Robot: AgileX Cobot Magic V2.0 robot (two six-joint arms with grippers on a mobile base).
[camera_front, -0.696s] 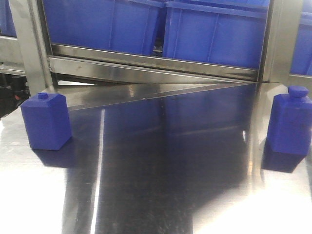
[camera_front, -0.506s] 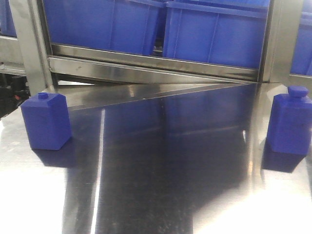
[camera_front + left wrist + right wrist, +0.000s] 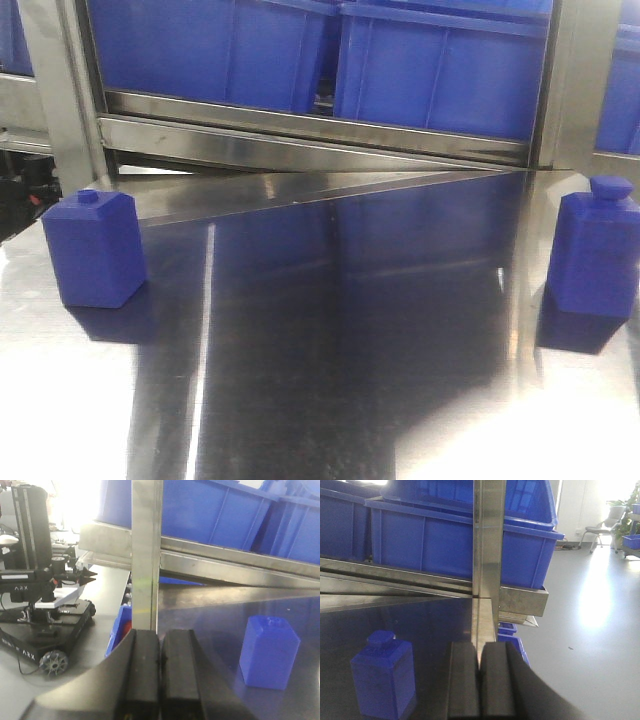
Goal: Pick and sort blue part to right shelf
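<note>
The blue part (image 3: 95, 250), a square bottle-shaped block with a small low knob, stands upright at the left of the steel table (image 3: 330, 330). It also shows in the left wrist view as the blue part (image 3: 269, 651), to the right of and beyond my left gripper (image 3: 160, 634), which is shut and empty. My right gripper (image 3: 479, 649) is shut too, holding nothing. Neither gripper appears in the front view.
A similar blue block with a wider rounded cap (image 3: 598, 250) stands at the table's right, left of my right gripper as the capped block (image 3: 382, 680). Behind the table a steel shelf rail (image 3: 310, 130) carries large blue bins (image 3: 440, 60). Steel posts (image 3: 146, 555) rise ahead of both grippers.
</note>
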